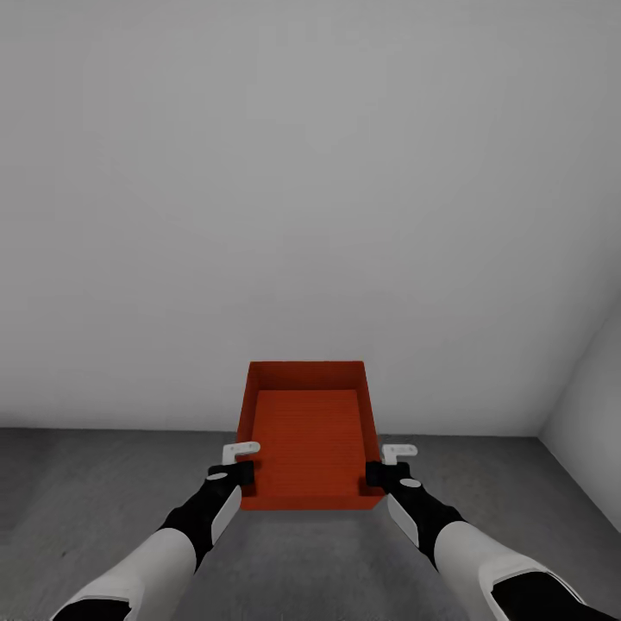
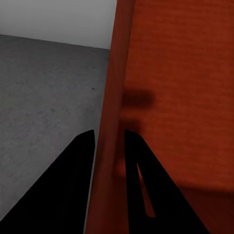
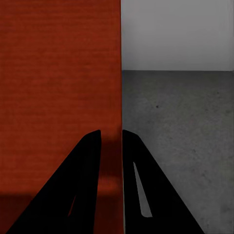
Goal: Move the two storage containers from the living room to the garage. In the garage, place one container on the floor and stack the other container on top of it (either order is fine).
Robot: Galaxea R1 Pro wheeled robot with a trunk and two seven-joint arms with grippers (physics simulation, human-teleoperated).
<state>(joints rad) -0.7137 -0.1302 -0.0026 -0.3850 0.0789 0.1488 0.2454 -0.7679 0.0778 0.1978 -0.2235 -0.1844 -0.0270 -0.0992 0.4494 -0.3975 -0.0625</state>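
Note:
One orange-red storage container [image 1: 310,431] hangs open side up well above the dark grey concrete floor [image 1: 86,483] of the garage, held between my two arms. My left gripper [image 1: 244,470] is shut on its left side wall near the front corner. In the left wrist view the gripper [image 2: 108,131] has one finger on each side of the thin wall of the container [image 2: 114,87]. My right gripper [image 1: 375,473] is shut on the right side wall. In the right wrist view the gripper [image 3: 111,130] pinches the edge of the container [image 3: 58,73]. The bin is empty inside.
A plain white-grey wall [image 1: 310,172] stands close ahead, meeting the floor just beyond the container. A second wall [image 1: 595,405] closes in at the right, making a corner. Bare concrete floor [image 3: 180,126] lies to both sides.

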